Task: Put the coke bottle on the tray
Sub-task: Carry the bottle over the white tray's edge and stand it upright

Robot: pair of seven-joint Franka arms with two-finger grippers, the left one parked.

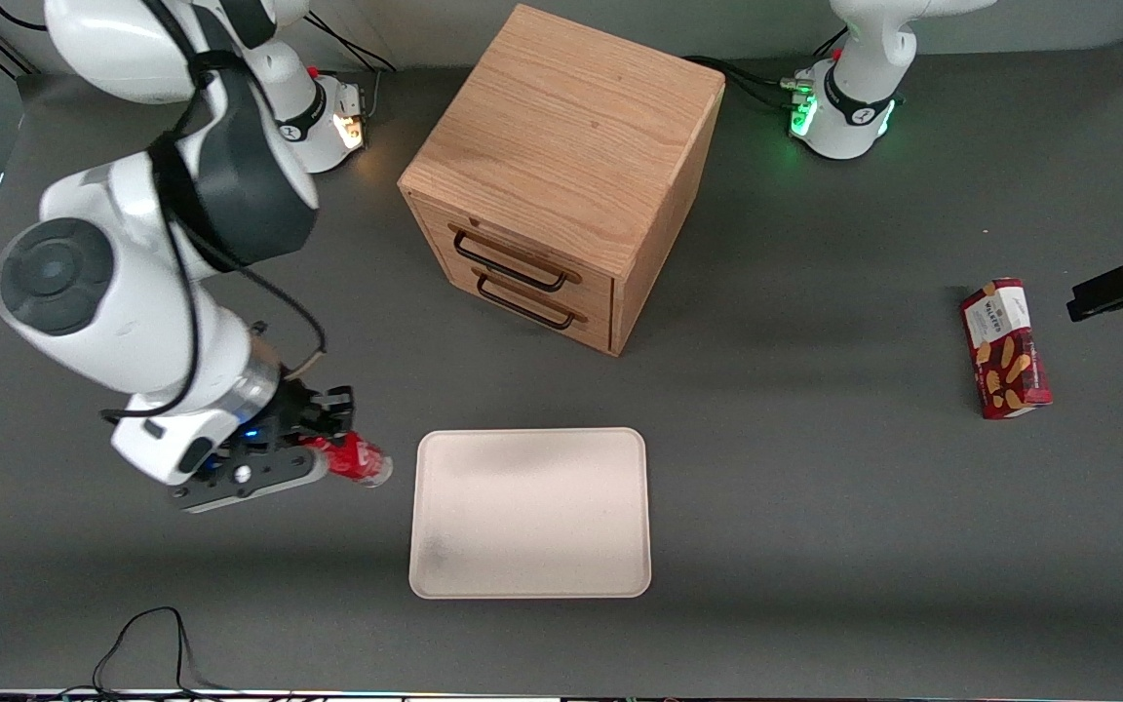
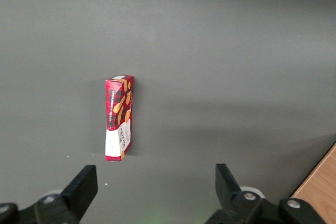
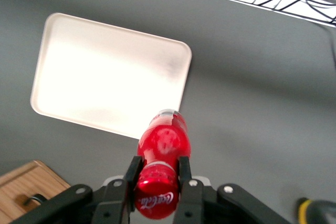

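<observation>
Gripping the coke bottle near its capped end, the gripper is holding it lifted clear of the bench, with the 2 fingers pressed against opposite sides of the red cap. The bottle is hanging roughly upright from the gripper, its clear base down; this looks like a carrying pose, so it will probably only need lowering onto its base on arrival. The tray is lying flat just beside the bottle's base, not yet under it, and its cream surface is bare, so any spot should serve. Nothing is standing between gripper and tray. The wooden drawer cabinet is sitting farther from the front camera than the gripper, well off the short path. The red biscuit box is lying well apart, toward the parked arm's end of the bench.
</observation>
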